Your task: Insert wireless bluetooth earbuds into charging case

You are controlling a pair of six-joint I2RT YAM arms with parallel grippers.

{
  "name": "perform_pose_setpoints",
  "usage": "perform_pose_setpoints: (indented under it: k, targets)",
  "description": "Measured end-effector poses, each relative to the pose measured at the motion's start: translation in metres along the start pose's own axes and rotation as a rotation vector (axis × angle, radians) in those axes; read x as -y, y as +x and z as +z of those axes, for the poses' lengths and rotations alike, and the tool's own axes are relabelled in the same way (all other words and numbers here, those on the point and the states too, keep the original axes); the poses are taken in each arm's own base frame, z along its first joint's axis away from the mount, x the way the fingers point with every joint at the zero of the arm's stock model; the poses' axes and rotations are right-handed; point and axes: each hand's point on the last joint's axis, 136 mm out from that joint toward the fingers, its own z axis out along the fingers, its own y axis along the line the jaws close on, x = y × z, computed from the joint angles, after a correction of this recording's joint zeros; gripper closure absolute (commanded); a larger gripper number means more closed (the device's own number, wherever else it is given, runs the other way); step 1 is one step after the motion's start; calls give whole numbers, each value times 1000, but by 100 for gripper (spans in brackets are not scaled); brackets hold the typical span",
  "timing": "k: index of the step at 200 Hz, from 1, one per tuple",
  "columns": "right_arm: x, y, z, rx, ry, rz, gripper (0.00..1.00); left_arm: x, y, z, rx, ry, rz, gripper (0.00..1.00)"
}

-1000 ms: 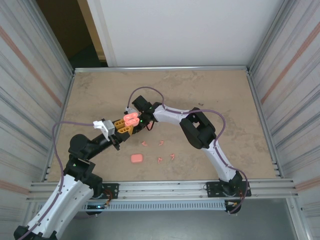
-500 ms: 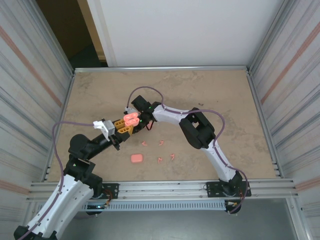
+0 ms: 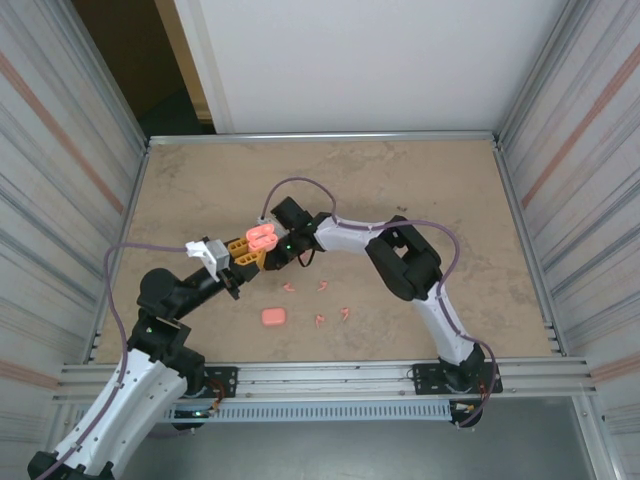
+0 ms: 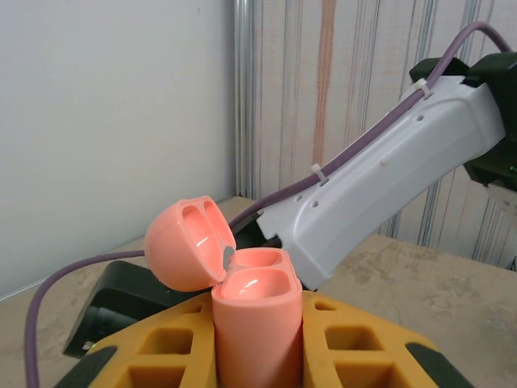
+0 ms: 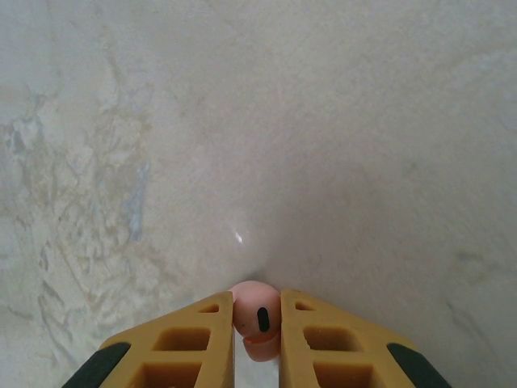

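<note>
My left gripper is shut on a pink charging case, holding it upright with its lid hinged open and both wells empty. In the top view the case sits left of centre. My right gripper is shut on one salmon-pink earbud, pinched between its yellow fingers above the bare table. The right arm's wrist is right beside the open case. Several loose earbuds lie on the table, among them one and another.
A second pink case, closed, lies on the table to the left of the loose earbuds. The right arm's white link is to the right of the held case. Metal walls ring the tan tabletop.
The right gripper's jaws closed onto the earbud. The right wrist shifted slightly to the right and nearer. The left arm and the case stayed still.
</note>
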Motion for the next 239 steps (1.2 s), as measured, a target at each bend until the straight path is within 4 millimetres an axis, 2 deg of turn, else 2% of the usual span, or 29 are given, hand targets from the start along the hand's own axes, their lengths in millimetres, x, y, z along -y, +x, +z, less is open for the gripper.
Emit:
perform_pose_setpoints:
  k: [27,63,105,151,197,239]
  targets:
    - [3,0,-28,51,31,11,82,-4,9,1,-15,-19,-9,100]
    - [6,-12,-88,173,111,-2,82,-12,31,3,-51,-51,-34,100]
    - [8,-15,-152,296,220,-12,82,-22,51,7,-85,-92,-70,100]
    - [-7,-24,-205,409,294,-76,82,-32,66,15,-121,-121,-96,100]
    - [-25,-31,-244,505,321,-133,82,-39,86,25,-166,-124,-143,100]
    - [-55,-39,-256,565,307,-225,82,-39,93,33,-173,-102,-165,100]
